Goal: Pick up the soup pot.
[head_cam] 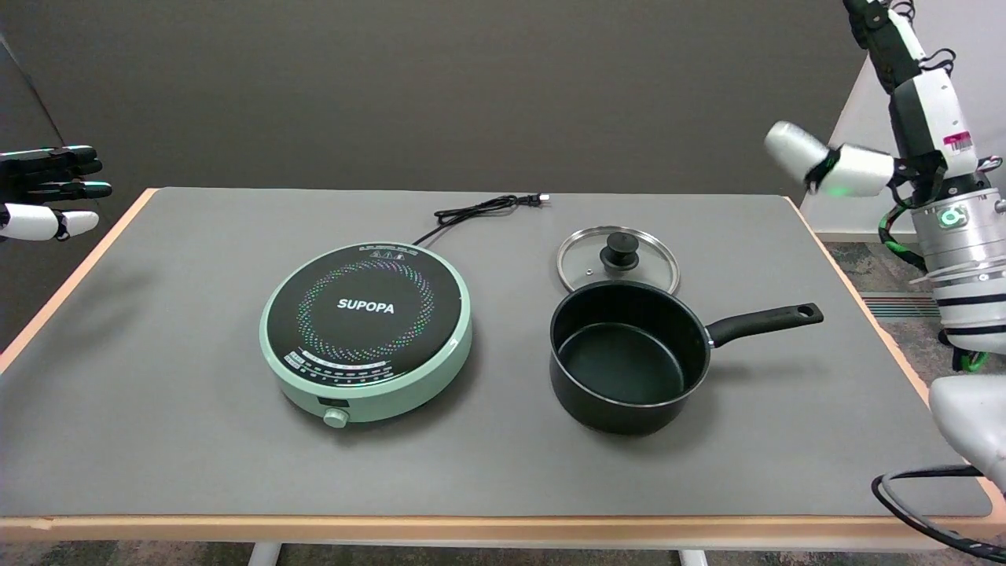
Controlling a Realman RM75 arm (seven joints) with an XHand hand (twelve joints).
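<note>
The black soup pot (pixel 629 358) stands empty on the grey table (pixel 157 393), right of centre. Its long black handle (pixel 766 321) points right, toward the table's right edge. My right hand (pixel 916 110) hangs in the air at the upper right, above and to the right of the handle and well clear of it. The white thumb (pixel 825 167) sticks out to the left, and the fingers (pixel 876 31) reach up past the top of the picture. The hand holds nothing.
A glass lid (pixel 618 259) with a black knob lies flat just behind the pot. A mint-green induction cooker (pixel 367 330) sits left of the pot, its black cable (pixel 487 208) trailing to the back. The idle left hand (pixel 47 192) hovers at the far left.
</note>
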